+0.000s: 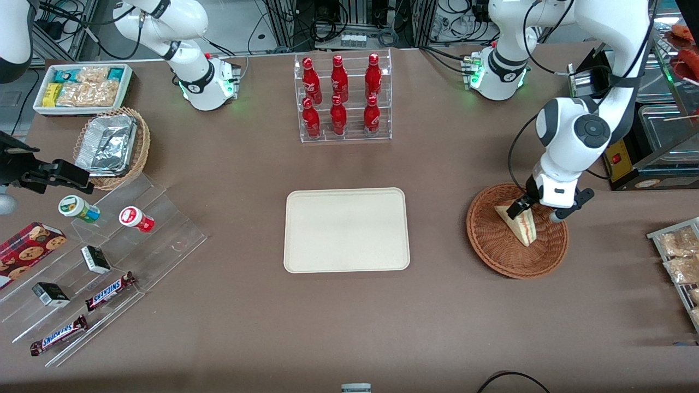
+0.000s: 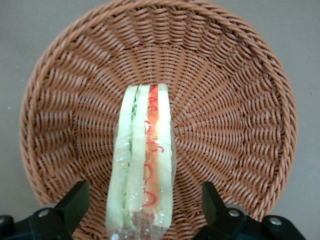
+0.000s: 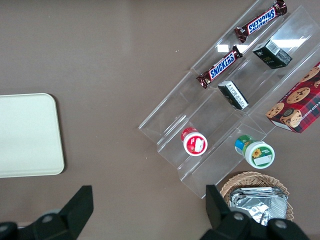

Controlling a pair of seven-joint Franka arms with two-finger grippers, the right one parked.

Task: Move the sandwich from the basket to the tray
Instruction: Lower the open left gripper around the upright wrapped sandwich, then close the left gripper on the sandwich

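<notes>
The fingers (image 2: 75, 202) of the left gripper (image 2: 142, 205) stand spread apart, one on each side of the sandwich (image 2: 142, 170), with a gap between each finger and the clear wrap; they grasp nothing. The gripper hangs low over the basket (image 1: 494, 240), at the part of its bowl farther from the front camera. The sandwich stands on edge inside the basket, its red and green filling layers turned up toward the wrist camera, its pale bread showing as a wedge in the front view (image 1: 521, 224). The reddish-brown wicker basket rests on the brown worktop (image 1: 437, 322) toward the working arm's end. Well apart from it, toward the middle of the worktop, lies the cream-white tray (image 1: 306, 256), with nothing on it.
</notes>
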